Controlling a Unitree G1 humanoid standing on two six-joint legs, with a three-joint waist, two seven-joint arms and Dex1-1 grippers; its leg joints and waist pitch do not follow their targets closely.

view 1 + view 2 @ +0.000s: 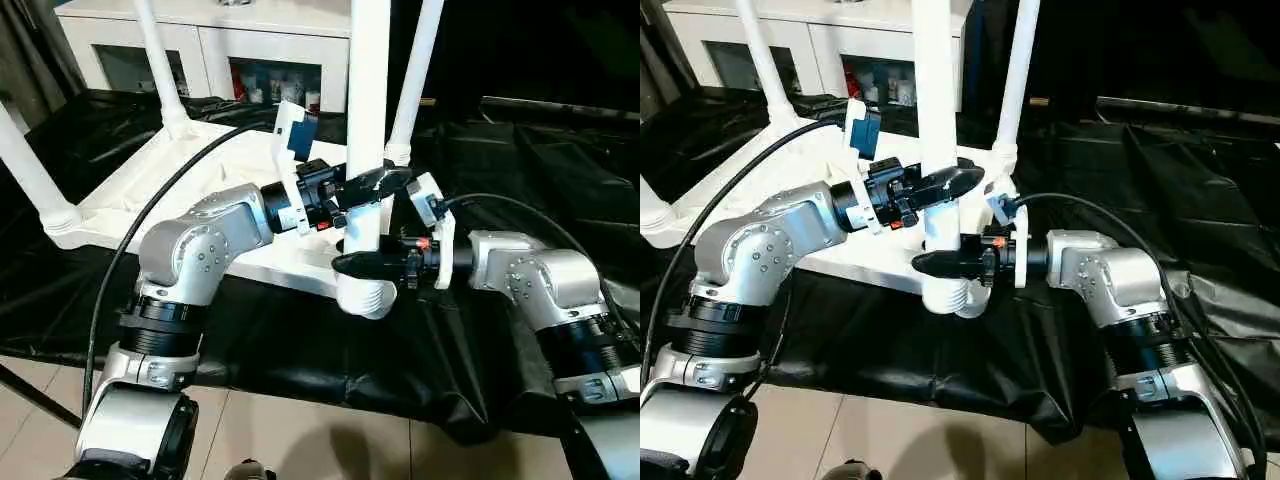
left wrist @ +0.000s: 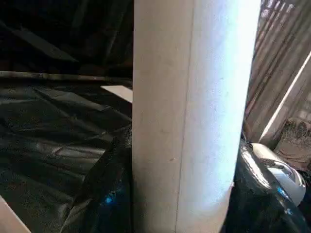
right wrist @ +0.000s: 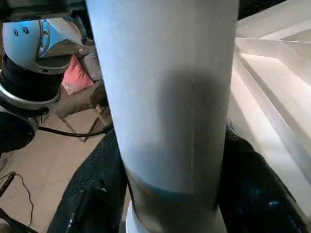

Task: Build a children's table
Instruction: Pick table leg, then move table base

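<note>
The white tabletop [image 1: 200, 190] lies upside down on a black sheet. Three white legs stand in its corner sockets: one at the back left [image 1: 158, 60], one at the back right [image 1: 418, 70], one at the far left [image 1: 25, 165]. A further leg [image 1: 367, 120] stands upright at the near corner, its ribbed lower end [image 1: 365, 298] showing below my grippers; whether that end sits in a socket I cannot tell. My left gripper [image 1: 385, 180] is shut on this leg. Just below it, my right gripper [image 1: 350, 262] hugs the leg from the other side, with a finger [image 3: 92, 194] against each flank.
A white cabinet [image 1: 220, 40] with glass doors stands behind the tabletop. The black sheet [image 1: 520, 170] spreads wide to the right and ends in front at a tiled floor [image 1: 300, 440]. Black cables arc over both forearms.
</note>
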